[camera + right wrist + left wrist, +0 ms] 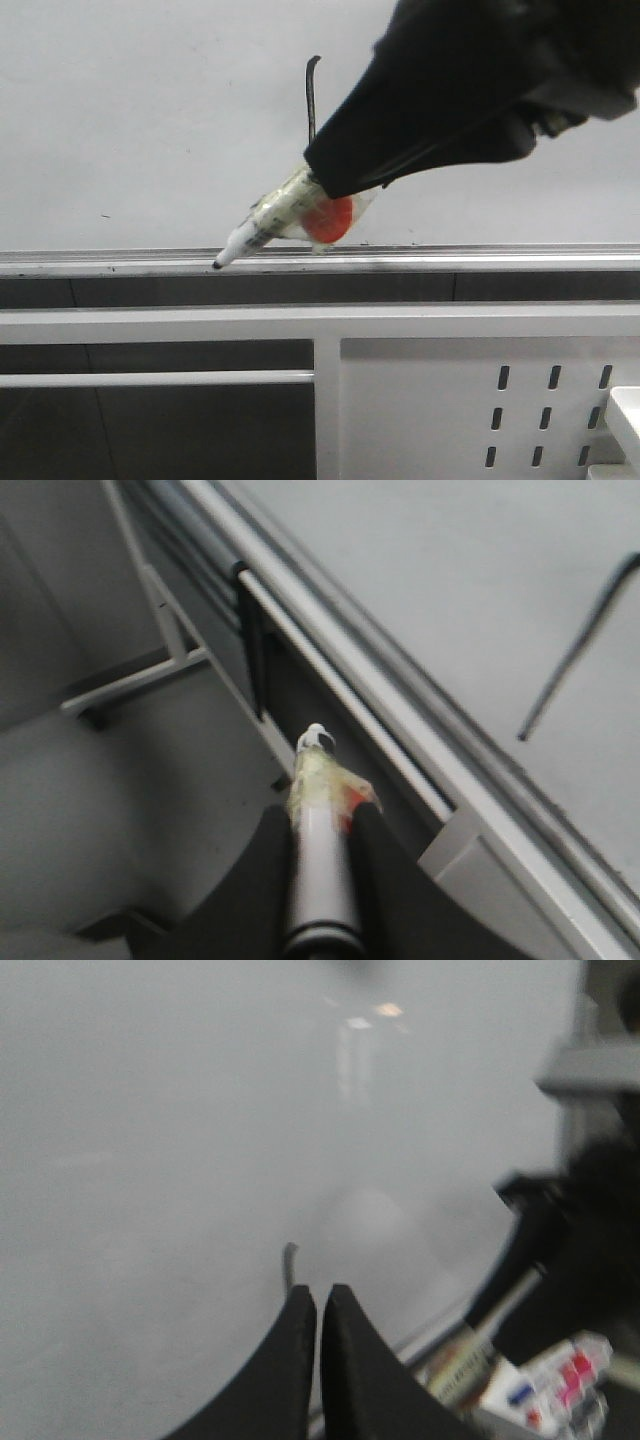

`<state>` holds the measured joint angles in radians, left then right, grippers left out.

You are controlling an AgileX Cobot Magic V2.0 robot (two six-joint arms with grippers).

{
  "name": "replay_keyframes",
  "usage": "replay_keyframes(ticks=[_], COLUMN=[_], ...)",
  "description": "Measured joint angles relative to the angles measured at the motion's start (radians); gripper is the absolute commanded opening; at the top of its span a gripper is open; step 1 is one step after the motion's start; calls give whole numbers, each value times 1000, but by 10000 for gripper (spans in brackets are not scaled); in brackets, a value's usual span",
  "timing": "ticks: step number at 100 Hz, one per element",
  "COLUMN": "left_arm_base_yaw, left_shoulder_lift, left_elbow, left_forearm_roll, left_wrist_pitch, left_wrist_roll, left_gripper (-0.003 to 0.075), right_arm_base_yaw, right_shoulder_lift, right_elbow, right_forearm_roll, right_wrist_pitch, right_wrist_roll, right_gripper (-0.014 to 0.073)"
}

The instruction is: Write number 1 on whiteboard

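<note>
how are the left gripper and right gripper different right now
The right gripper is shut on a marker, while the left gripper holds nothing, its fingers nearly touching. The right gripper's marker tip sits down at the whiteboard's silver rail, off the writing surface; the left gripper faces the whiteboard near the number 1. Both have black fingers.

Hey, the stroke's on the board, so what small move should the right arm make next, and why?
Probably ease the right claw and its marker back from the whiteboard. The number 1 already looks complete, a near-vertical stroke with a hooked top, and the marker tip sits low by the silver rail, off the writing surface.
</note>
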<state>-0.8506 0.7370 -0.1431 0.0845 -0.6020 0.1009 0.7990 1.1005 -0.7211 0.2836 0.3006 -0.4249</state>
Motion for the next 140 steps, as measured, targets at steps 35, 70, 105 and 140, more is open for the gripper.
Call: replay_keyframes(ticks=[35,70,105,140], left_arm_base_yaw=[-38,-38,-38,-40], left_shoulder_lift=[127,277,291,292], left_elbow=[-227,-263,-285,-287], left_forearm_roll=[371,379,381,389], left_wrist_pitch=[490,404,370,353], left_wrist_roll=[0,0,0,2], left_gripper=[316,316,230,-20], right_arm_base_yaw=[27,84,84,84], right_shoulder_lift=[9,31,46,46], right_elbow=[-255,-313,-315,-315], right_forearm_roll=[-110,-115,-115,-115], right_wrist_pitch=[326,362,362,353], right_wrist_roll=[0,0,-4,-4], right_gripper=[-71,-71,-71,-69])
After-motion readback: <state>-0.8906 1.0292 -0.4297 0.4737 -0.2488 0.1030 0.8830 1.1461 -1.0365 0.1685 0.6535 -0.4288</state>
